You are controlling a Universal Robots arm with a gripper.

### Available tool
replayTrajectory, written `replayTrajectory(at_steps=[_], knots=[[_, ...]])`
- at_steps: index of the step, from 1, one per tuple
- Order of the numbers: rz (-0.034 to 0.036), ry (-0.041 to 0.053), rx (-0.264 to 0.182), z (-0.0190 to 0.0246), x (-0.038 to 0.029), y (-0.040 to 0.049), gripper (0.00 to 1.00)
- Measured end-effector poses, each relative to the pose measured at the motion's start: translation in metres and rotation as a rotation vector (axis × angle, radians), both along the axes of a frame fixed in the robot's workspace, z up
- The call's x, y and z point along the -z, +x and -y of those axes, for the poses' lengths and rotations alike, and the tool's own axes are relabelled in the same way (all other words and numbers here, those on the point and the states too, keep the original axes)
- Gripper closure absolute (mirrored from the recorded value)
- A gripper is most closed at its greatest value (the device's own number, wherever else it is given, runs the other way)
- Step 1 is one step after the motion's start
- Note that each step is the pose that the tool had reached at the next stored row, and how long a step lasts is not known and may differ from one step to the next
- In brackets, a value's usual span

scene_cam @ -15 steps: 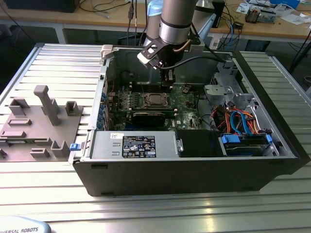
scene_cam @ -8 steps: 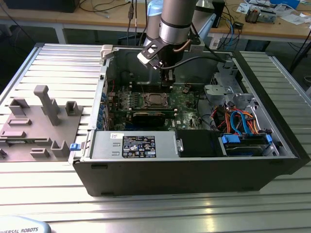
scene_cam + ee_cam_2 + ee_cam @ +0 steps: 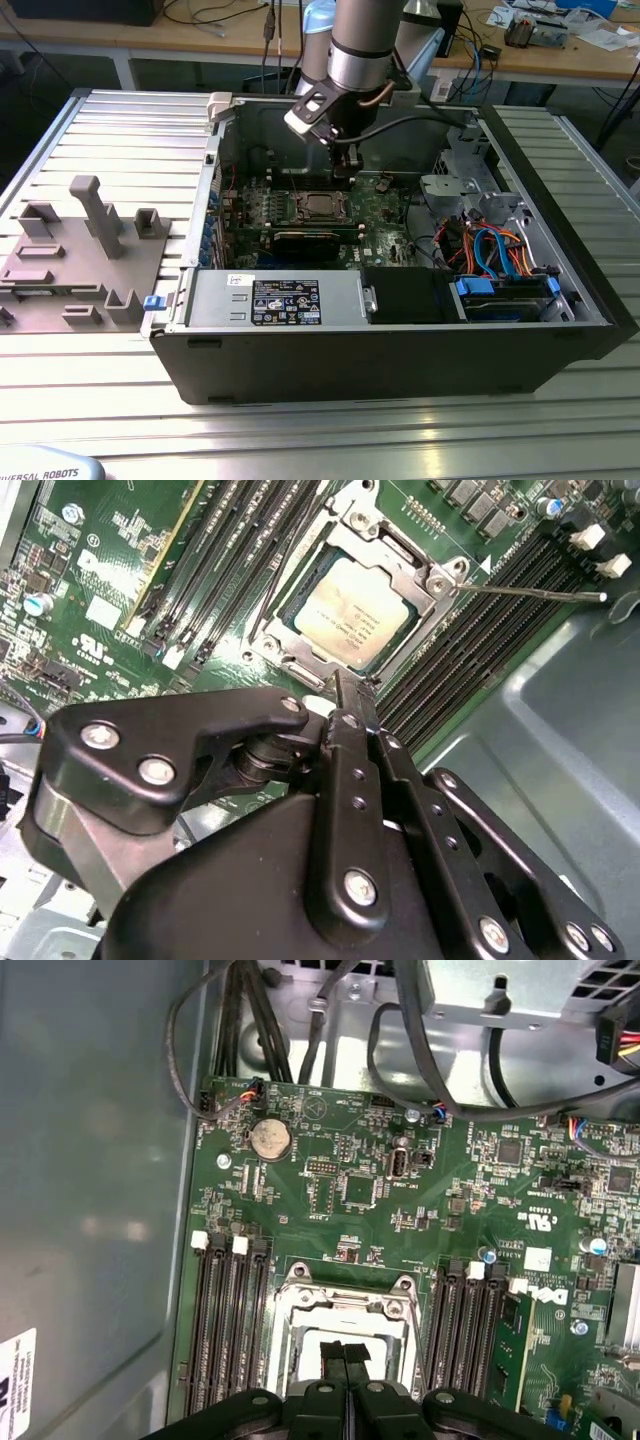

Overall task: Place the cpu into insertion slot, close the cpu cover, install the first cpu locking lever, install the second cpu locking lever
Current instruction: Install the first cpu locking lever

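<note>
1. Second wrist view: the tool (image 3: 338,685) is clenched on nothing, its tip just short of the cpu cover (image 3: 410,575).
2. The cpu (image 3: 348,610) lies seated under that cover, just ahead of the tool.
3. The locking lever (image 3: 530,590) stands free beyond the tool. Best to push on the rod only and stay off the chip.

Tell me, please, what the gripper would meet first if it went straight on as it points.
Probably the cpu, framed by the cpu cover: the gripper points down at it. Depth is unclear, so it might touch the cover's edge first.
</note>
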State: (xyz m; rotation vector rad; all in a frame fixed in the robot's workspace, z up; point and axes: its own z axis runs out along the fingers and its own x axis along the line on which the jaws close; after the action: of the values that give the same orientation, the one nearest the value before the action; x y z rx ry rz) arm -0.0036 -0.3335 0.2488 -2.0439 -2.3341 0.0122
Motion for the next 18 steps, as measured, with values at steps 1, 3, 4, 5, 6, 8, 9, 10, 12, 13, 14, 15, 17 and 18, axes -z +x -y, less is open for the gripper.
replayTrajectory(at_steps=[1,3,4,5,6,8,9,10,12,13,14,15,17,18], knots=[[0.0,0.0,-0.013,0.0,0.0,0.0,0.89],[0.0,0.0,-0.031,0.0,0.0,0.0,0.89],[0.0,0.0,-0.039,0.0,0.0,0.0,0.89],[0.0,0.0,-0.048,0.0,0.0,0.0,0.89],[0.0,0.0,-0.059,0.0,0.0,0.0,0.89],[0.0,0.0001,-0.076,0.0,0.0,0.0,0.89],[0.0,0.0,-0.084,0.0,0.0,0.0,0.89],[0.0,0.0,-0.095,0.0,0.0,0.0,0.89],[0.0001,0.0001,-0.117,0.0,0.0,0.0,0.89],[0.0,0.0,-0.133,0.0,0.0,0.0,0.89],[0.0,0.0,-0.14,0.0,0.0,0.0,0.89],[0.0,0.0,-0.149,0.0,0.0,0.0,0.89],[0.0,0.0001,-0.164,0.0,0.0,0.0,0.89],[0.0,0.0,-0.175,0.0,0.0,0.0,0.89]])
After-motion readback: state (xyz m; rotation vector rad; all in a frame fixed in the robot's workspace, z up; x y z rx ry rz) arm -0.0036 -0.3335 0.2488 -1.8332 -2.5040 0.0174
